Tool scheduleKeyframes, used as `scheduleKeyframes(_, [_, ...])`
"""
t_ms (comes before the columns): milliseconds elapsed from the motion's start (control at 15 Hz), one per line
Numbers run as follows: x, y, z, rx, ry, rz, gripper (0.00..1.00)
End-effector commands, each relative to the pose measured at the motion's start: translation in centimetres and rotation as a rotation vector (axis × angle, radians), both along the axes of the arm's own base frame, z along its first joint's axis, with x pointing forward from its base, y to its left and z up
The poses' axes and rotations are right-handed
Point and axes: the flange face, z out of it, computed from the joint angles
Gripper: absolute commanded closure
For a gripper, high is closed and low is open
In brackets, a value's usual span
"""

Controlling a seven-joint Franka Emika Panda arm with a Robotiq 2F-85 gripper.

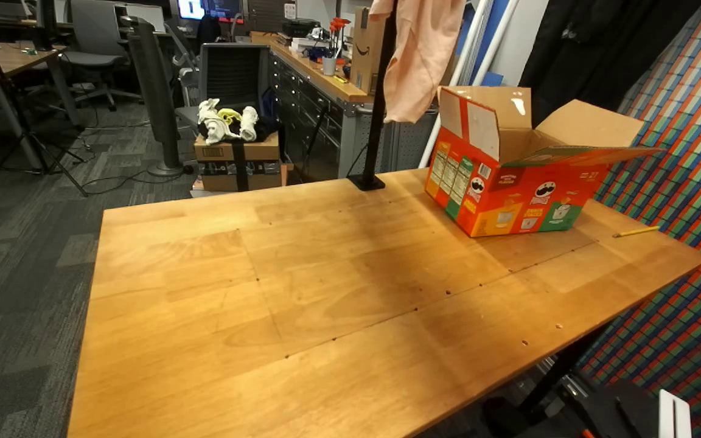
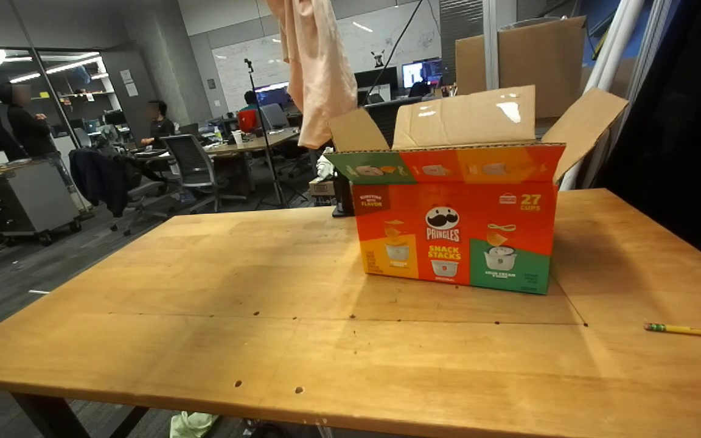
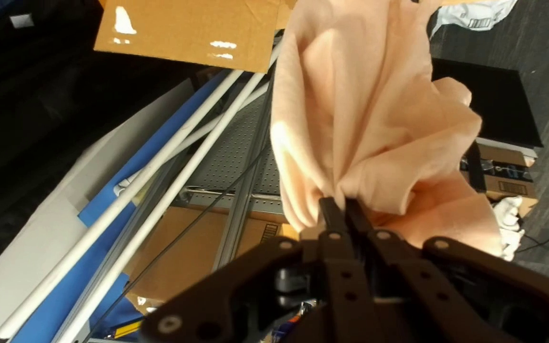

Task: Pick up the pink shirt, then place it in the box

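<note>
The pink shirt (image 1: 423,55) hangs in loose folds from above in both exterior views (image 2: 320,73). Its lower end is beside the box's flaps, not inside the box, and its upper part is cut off by the frame. In the wrist view my gripper (image 3: 340,206) is shut on a pinched fold of the shirt (image 3: 374,95). The gripper is out of view in both exterior views. The box (image 1: 527,194) is a red, orange and green Pringles carton standing on the table with its top flaps spread open (image 2: 454,237). One cardboard flap (image 3: 188,33) shows in the wrist view.
The wooden table (image 1: 253,274) bears the box near its far end. A yellow pencil (image 1: 635,232) lies beside the box. A black post (image 1: 378,121) rises from the table edge near the shirt. White poles (image 3: 160,186) stand beyond the table.
</note>
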Motion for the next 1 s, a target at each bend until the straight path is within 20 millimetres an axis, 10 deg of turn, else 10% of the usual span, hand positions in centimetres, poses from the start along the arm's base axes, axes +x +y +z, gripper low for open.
scheduleKeyframes(0, [-0.3, -2.3, 1.8, 0.010, -0.044, -0.075, 0.98])
scheduleKeyframes(933, [-3.1, -12.0, 4.6, 0.040, -0.099, -0.323, 0.98])
